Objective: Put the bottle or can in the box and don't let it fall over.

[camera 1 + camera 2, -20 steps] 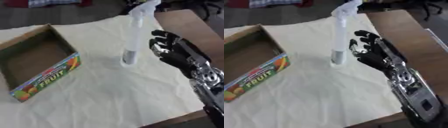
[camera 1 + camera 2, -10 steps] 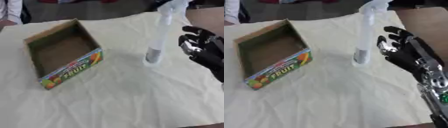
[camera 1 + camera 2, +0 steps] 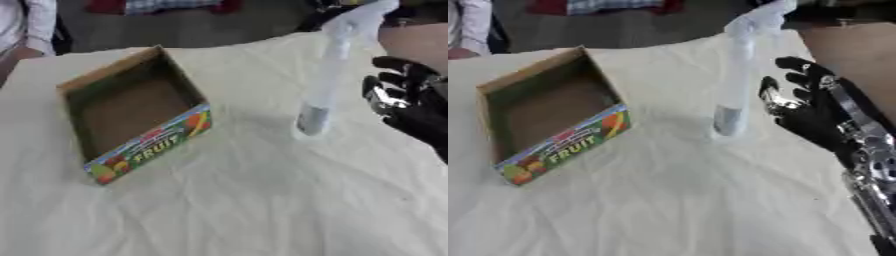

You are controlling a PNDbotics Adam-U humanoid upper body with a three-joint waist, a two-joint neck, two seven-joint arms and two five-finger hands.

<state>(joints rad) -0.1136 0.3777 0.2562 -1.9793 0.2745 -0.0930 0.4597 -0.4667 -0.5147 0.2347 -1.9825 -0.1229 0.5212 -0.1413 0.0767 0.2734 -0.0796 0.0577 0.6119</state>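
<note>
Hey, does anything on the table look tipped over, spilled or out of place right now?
Nothing stands out. The spray bottle stands upright on the cream cloth, the fruit box sits open and empty to its left, and the right hand is open beside the bottle, not touching it. No spill shows.

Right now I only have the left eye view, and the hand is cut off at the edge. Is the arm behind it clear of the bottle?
Observer: Yes. The right eye view shows the right hand whole; its silver forearm runs to the lower right corner, away from the bottle.
Operator: Does the whole palm face the bottle?
Observer: It does, fingers spread, with a strip of cloth showing between palm and bottle.
</note>
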